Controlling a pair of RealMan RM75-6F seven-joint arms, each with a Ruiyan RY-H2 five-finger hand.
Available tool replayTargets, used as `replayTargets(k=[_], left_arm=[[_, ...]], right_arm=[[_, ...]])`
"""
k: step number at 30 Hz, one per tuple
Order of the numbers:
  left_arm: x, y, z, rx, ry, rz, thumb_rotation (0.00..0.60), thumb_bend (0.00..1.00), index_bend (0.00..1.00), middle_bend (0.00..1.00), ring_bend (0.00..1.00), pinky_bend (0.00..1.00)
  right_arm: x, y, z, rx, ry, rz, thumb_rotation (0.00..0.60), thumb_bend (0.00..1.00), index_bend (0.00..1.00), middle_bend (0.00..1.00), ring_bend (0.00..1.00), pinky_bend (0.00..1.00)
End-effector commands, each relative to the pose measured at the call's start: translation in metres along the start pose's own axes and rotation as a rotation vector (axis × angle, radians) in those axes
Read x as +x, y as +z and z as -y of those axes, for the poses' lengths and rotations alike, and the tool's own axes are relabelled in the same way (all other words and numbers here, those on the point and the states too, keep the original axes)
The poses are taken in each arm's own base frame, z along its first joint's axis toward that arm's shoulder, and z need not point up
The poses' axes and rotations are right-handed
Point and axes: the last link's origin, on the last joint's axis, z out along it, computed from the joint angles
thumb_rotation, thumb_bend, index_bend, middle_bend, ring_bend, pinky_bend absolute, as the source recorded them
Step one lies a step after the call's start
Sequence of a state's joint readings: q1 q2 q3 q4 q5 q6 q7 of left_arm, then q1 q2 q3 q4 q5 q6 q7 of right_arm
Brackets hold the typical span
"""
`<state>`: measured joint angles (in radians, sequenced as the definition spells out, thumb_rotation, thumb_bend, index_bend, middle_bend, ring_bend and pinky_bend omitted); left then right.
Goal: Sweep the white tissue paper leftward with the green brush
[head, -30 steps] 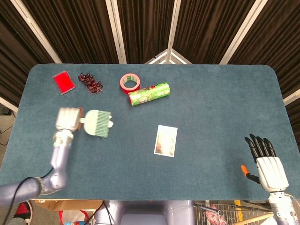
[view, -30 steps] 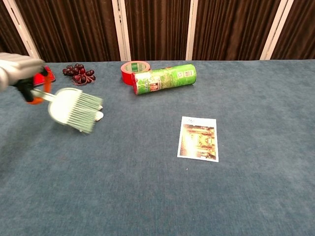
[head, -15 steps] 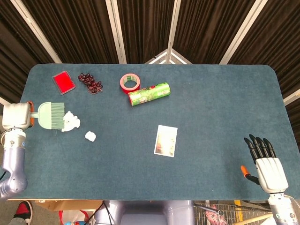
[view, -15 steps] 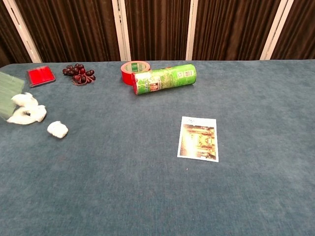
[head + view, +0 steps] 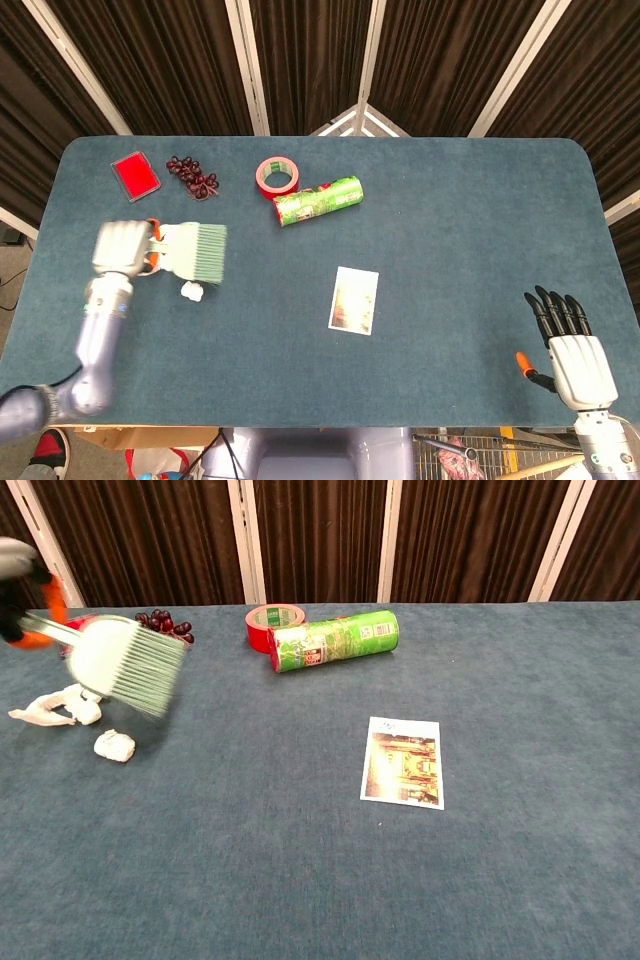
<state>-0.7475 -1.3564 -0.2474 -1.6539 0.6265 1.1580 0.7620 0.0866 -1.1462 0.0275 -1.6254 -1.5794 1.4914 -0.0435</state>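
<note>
My left hand [image 5: 120,248] grips the pale handle of the green brush [image 5: 195,252] over the table's left side. In the chest view the brush [image 5: 125,665] hangs tilted above the cloth, bristles pointing down and right, and my left hand [image 5: 20,565] is cut off at the frame's corner. A large crumpled piece of white tissue [image 5: 55,708] lies left of the bristles; the head view hides it under the brush. A small tissue ball [image 5: 192,291] [image 5: 114,746] lies just in front of the brush. My right hand [image 5: 575,350] rests open at the near right edge.
A red tape roll [image 5: 277,176] and a green can [image 5: 318,200] lie at the back centre. A photo card [image 5: 353,299] lies mid-table. A red card [image 5: 135,176] and a dark bead cluster [image 5: 192,176] sit at the back left. The blue table [image 5: 460,230] stretches right.
The brush swept left and pushed the tissue into two pieces near the left edge. It has now swung back right, lifted over them. The right hand has not moved.
</note>
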Motion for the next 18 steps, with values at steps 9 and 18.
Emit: replayTargets(k=[9,18], left_arm=[[-0.043,-0.011,-0.031,-0.078,0.105,0.090,0.600,0.70,0.76,1.00,1.00,1.00],[-0.042,-0.012,0.050,0.080,0.176,0.092,0.600,0.70,0.76,1.00,1.00,1.00]], right_arm=[[0.001,-0.001,-0.003,-0.009,-0.001,-0.002,0.600,0.32,0.00,0.00,0.00,0.00],[-0.001,-0.002,-0.001,-0.006,-0.015,0.002,0.600,0.32,0.00,0.00,0.00,0.00]])
